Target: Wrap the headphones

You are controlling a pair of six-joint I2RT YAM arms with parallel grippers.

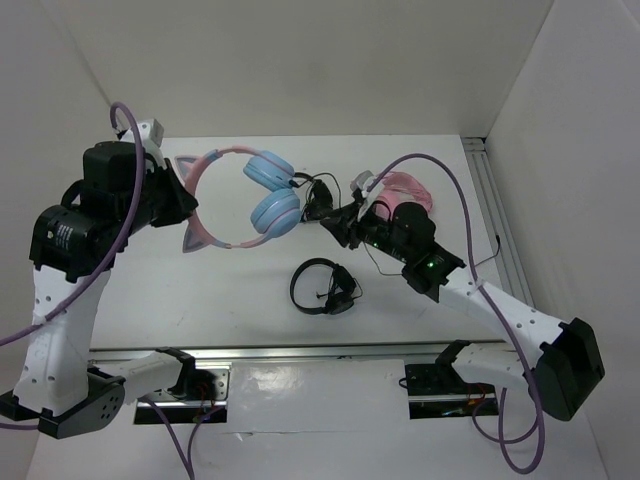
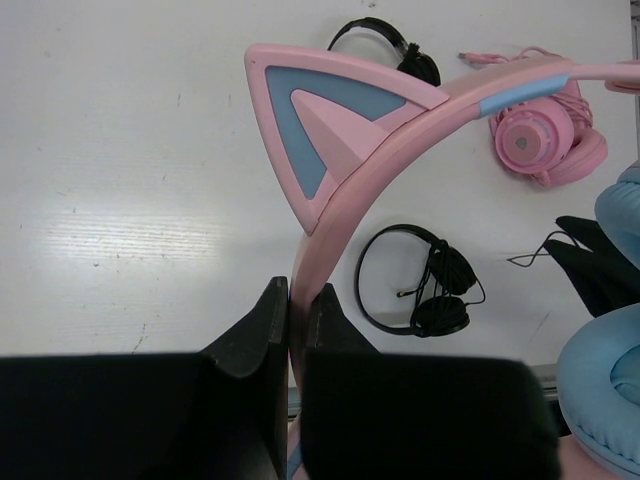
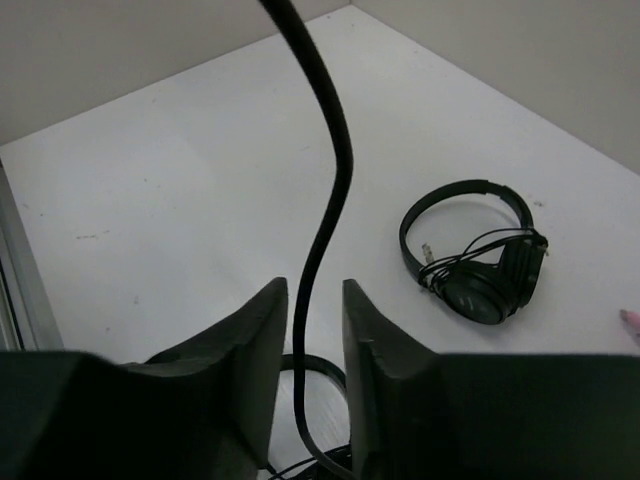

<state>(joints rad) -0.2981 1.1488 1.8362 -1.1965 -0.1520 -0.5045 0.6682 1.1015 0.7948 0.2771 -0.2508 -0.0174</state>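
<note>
The headphones (image 1: 240, 190) hang above the table, with light blue ear cups (image 1: 272, 190) and a pink cat-ear headband (image 2: 400, 120). My left gripper (image 2: 297, 298) is shut on the headband just below one cat ear (image 2: 320, 125); in the top view it (image 1: 186, 205) sits at the band's left side. The thin dark cable (image 3: 335, 150) runs down between the fingers of my right gripper (image 3: 315, 287), which stands open with a gap on both sides of the cable. That gripper (image 1: 335, 215) hovers just right of the ear cups.
An all-pink pair of headphones (image 1: 408, 190) lies at the back right. One small black pair (image 1: 325, 287) lies mid-table, another (image 1: 320, 195) under the right gripper. A metal rail (image 1: 495, 215) runs along the right wall.
</note>
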